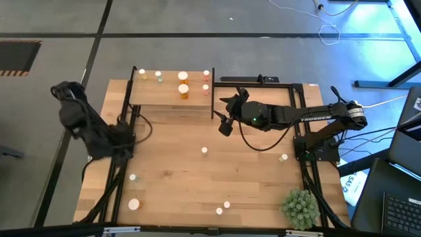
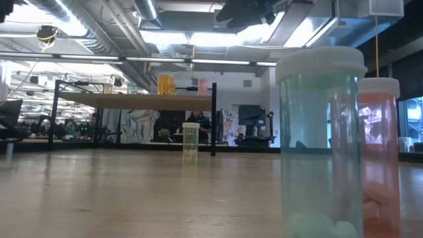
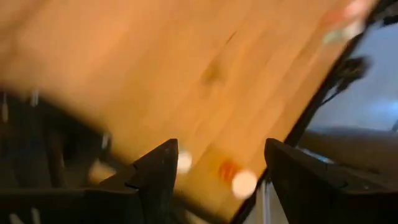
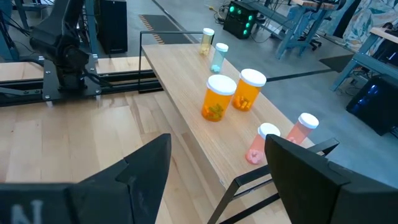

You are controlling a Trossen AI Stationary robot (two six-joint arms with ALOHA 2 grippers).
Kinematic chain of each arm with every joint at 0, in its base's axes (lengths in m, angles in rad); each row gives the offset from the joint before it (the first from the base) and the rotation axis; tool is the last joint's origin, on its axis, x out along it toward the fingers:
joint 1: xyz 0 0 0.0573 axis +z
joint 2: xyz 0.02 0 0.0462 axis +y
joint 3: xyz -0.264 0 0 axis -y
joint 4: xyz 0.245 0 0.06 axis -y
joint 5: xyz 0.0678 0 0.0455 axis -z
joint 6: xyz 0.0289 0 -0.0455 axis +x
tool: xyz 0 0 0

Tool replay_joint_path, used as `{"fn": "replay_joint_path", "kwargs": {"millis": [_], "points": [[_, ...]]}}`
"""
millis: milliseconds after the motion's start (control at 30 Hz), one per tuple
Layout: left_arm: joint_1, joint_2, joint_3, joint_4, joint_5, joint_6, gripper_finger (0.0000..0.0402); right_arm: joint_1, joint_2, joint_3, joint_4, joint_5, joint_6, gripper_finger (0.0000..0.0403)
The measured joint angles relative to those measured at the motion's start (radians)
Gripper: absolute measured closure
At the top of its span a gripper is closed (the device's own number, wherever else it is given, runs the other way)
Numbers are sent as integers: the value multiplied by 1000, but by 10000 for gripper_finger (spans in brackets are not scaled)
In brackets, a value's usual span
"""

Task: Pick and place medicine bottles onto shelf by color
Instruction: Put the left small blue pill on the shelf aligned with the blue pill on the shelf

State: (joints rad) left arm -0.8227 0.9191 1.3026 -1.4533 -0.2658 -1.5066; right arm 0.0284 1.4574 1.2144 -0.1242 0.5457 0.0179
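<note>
Bottles near cam first, a pale green bottle beside a reddish one, then our right gripper, fingers spread w/ nothing between, beside the shelf w/ two orange bottles, left gripper spread at table's left edge.

Six medicine bottles on one shelf, six on one table, one plant ball.

Shelf and table are pale smooth wood, posts thin black metal, bottles glossy see-through plastic with matt white caps.
</note>
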Motion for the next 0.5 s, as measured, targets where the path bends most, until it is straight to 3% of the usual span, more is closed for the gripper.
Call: {"fn": "replay_joint_path", "kwargs": {"millis": [233, 500], "points": [[53, 76, -116, 9, 259, -219, 168, 0, 0, 0, 0, 0, 1, 142], [48, 116, -247, 231, 285, -244, 168, 0, 0, 0, 0, 0, 4, 142]]}}
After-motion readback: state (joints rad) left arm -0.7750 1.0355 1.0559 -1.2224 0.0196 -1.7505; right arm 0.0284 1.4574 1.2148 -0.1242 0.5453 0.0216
